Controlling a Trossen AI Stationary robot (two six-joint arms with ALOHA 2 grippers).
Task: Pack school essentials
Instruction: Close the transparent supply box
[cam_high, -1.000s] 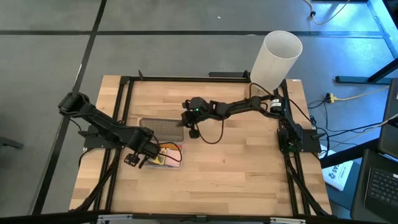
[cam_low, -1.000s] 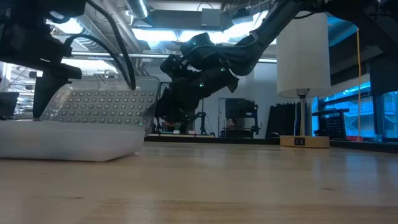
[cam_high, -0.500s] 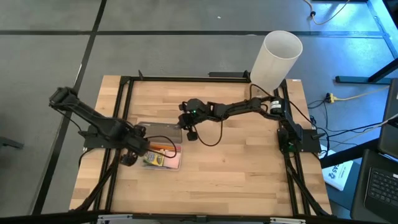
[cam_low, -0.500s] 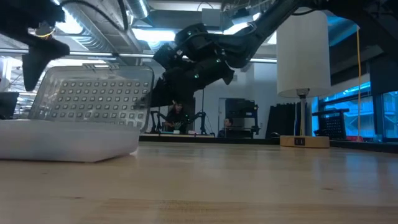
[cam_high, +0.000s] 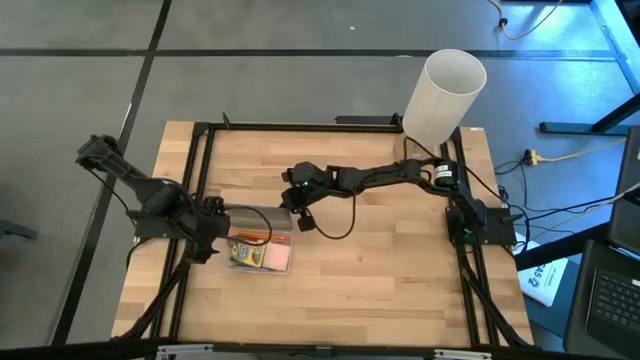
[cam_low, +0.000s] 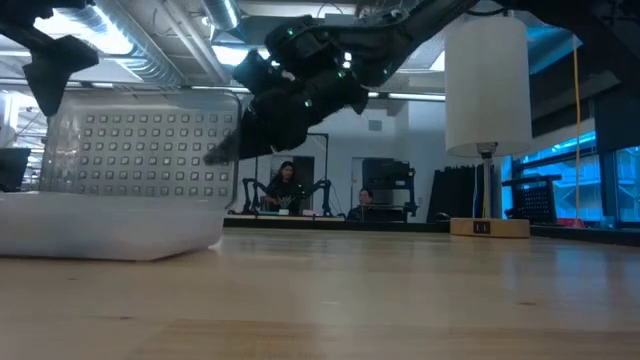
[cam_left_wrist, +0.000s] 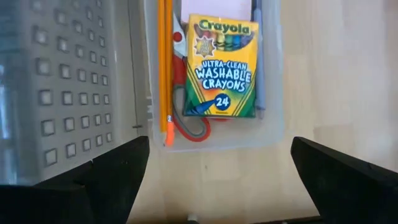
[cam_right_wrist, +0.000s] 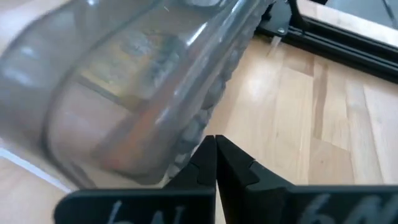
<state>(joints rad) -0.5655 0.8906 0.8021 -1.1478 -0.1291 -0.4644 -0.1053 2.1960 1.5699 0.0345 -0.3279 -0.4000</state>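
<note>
right gripper (cam_high: 292, 203), fingers closed, pushes the case lid (cam_high: 252, 219) to shut it. left gripper (cam_high: 205, 243), fingers spread wide, waits beside the case (cam_left_wrist: 211, 140) nr the worktop's left edge. crayon box (cam_left_wrist: 222, 67), scissors (cam_left_wrist: 184, 99), pencils (cam_left_wrist: 164, 68) & pen (cam_left_wrist: 258, 62) lie packed inside.

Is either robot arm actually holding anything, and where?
The right end effector only pushes the dimpled lid at its edge; the left end effector holds nothing.
</note>
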